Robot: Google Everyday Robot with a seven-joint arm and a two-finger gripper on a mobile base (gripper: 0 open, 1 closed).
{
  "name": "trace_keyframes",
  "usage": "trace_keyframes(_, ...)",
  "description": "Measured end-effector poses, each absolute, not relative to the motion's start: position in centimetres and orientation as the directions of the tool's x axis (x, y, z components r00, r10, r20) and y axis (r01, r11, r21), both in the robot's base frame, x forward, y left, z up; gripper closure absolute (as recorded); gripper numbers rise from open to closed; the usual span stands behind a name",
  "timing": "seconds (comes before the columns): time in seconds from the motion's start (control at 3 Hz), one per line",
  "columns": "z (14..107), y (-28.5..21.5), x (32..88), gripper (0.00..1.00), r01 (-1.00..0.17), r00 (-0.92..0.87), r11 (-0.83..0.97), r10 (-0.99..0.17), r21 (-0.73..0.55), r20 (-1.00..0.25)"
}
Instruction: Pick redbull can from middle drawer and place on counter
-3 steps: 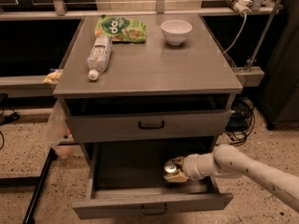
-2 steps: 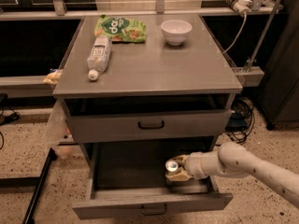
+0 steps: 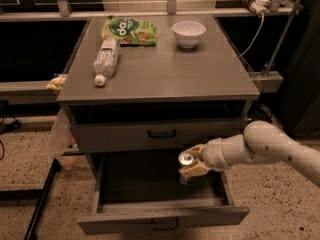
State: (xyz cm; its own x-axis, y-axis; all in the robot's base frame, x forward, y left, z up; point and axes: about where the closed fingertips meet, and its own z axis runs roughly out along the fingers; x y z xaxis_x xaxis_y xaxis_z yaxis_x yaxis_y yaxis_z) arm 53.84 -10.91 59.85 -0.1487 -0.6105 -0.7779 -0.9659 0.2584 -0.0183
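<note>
The redbull can [image 3: 186, 160] shows its shiny silver top and is held in my gripper [image 3: 192, 163], lifted above the right part of the open middle drawer [image 3: 150, 219]. The gripper's tan fingers [image 3: 196, 170] are shut around the can, and the white arm comes in from the right. The can hangs just below the closed drawer above [image 3: 160, 133]. The counter [image 3: 165, 69] is the grey top of the cabinet, well above the gripper.
On the counter lie a plastic bottle [image 3: 106, 59] at the left, a green snack bag [image 3: 129, 31] at the back and a white bowl [image 3: 189, 33] at the back right. A cable and metal rail [image 3: 260, 19] stand to the right of the cabinet.
The gripper has risen with the can, from low in the drawer tray to just under the upper drawer's front.
</note>
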Motion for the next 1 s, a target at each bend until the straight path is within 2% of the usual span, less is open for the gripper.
trace_keyframes(0.33,68.0,-10.9,55.2,1.0,-0.96,-0.171,0.279,-0.673,-0.033,-0.719)
trace_keyframes(0.67,77.2,-9.5,56.2,1.0,-0.946,-0.168,0.305,-0.75,-0.109,-0.64)
trace_keyframes(1.0,87.5,-8.2,56.3,1.0,-0.912,-0.129,0.328,-0.799,-0.246,-0.587)
